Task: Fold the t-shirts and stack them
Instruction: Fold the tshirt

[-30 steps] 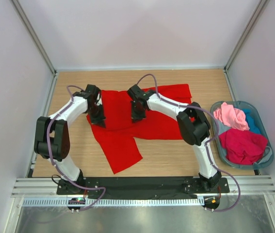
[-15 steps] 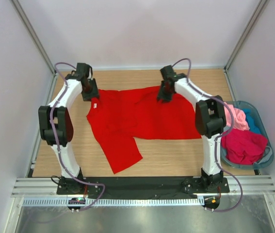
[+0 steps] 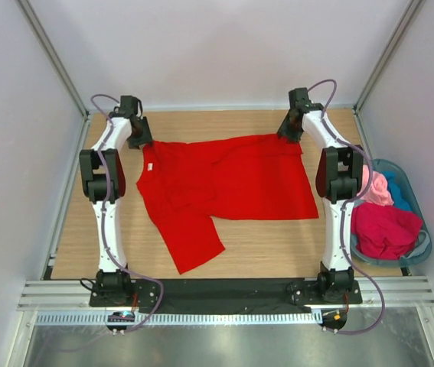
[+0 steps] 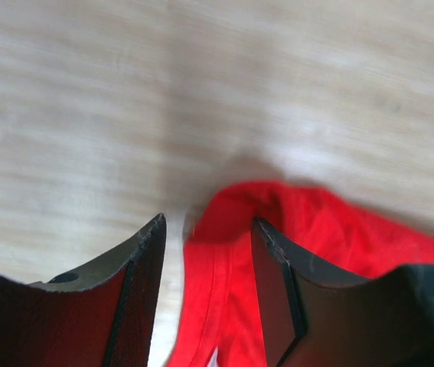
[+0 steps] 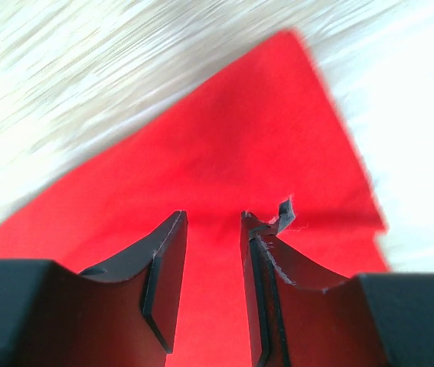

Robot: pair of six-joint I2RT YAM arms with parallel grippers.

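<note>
Across the far tabletop (image 3: 278,245) the red t-shirt (image 3: 232,180) runs side to side — left hand (image 4: 207,229) and right hand (image 5: 213,218) at opposite corners, both apparently parted.

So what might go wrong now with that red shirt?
The left gripper stands open over only the very edge of the red t-shirt, so a pinch could miss or slip off. The right gripper is likewise open near one corner; if just one side catches, the cloth would probably drag askew. One part of the shirt also sticks out toward the near side, so a fold may come out lopsided.
</note>
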